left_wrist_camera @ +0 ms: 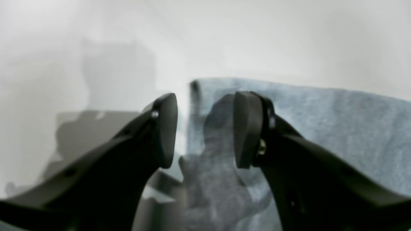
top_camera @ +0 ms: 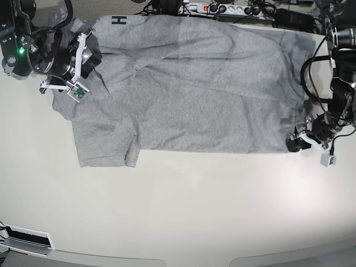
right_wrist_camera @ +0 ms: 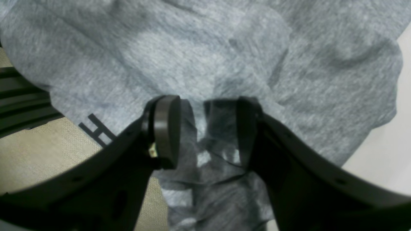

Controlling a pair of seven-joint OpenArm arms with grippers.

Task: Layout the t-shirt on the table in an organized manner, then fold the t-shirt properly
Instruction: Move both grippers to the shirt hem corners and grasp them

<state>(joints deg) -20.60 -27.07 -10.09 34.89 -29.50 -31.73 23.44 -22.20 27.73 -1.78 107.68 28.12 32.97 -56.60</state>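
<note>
The grey t-shirt lies spread flat on the off-white table, one short sleeve toward the front left and a black letter H at its far edge. My right gripper hovers over the shirt's far left part; in the right wrist view the gripper is open above creased grey cloth, with the H to its left. My left gripper sits at the shirt's front right corner. It is open, nothing between its fingers, the shirt's edge beneath.
A power strip and cables run along the table's far edge. A white fitting sits at the front left corner. Beige floor shows past the table edge in the right wrist view. Bare table lies left of the shirt's edge.
</note>
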